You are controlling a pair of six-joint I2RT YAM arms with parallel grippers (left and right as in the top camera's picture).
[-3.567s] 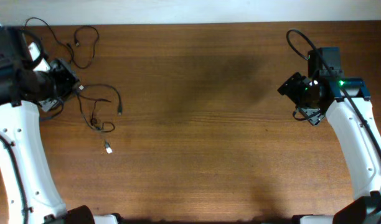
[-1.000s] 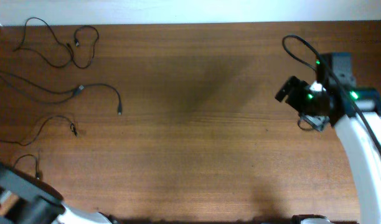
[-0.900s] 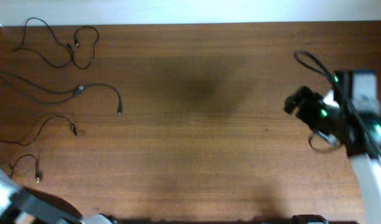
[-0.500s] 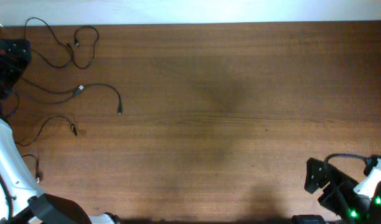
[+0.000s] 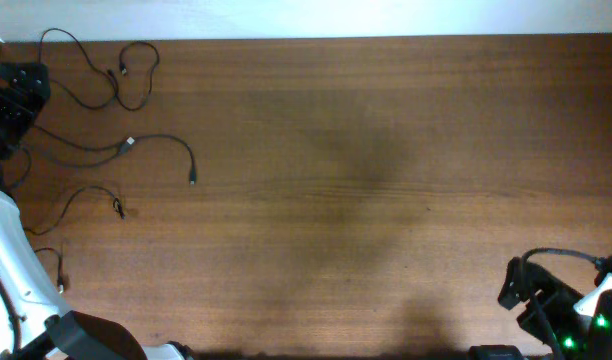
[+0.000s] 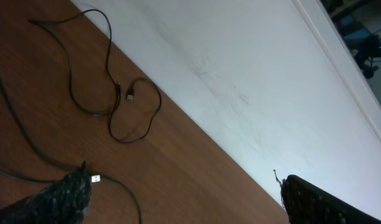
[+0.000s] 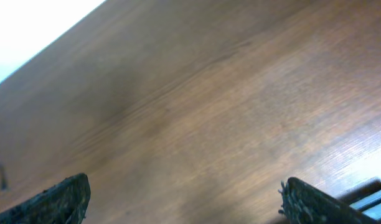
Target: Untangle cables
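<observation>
The cables (image 5: 129,143) lie as separate strands on the tabletop (image 5: 366,150) — untangling seems almost finished — and left end effector (image 6: 190,199) and right end effector (image 7: 184,199) stand apart, empty.

White arm links (image 5: 11,250), black wrists (image 5: 8,95) (green lights (image 5: 597,323) on right), seemingly rough fingertips (image 6: 63,198)

No writing, label, brand, number or sign can be read in any view. The table (image 5: 336,150) shows only wood grain. The cables (image 5: 129,143) by its left edge are too thin and small for any print on them to be made out.
</observation>
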